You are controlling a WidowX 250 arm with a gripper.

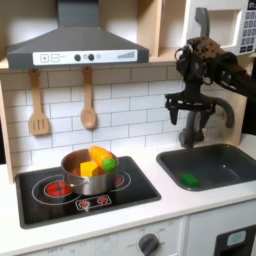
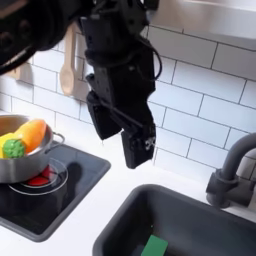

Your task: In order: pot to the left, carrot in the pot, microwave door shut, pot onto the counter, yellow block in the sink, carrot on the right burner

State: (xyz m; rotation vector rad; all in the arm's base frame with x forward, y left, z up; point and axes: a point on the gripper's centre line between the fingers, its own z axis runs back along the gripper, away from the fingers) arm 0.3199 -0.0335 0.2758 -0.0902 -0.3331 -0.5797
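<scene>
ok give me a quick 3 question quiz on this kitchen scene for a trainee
1. True or false: the pot sits on the cooktop.
2. What lies in the sink? A) a flat green piece B) the carrot C) a spoon
3. Fill in: the carrot rests inside the ____.

Key: 1 true; 2 A; 3 pot. The carrot lies in the pot with the yellow block, while the gripper hangs empty above the counter.

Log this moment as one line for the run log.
gripper: open, empty, above counter | pot: on cooktop | carrot: in pot | sink: green piece
</scene>
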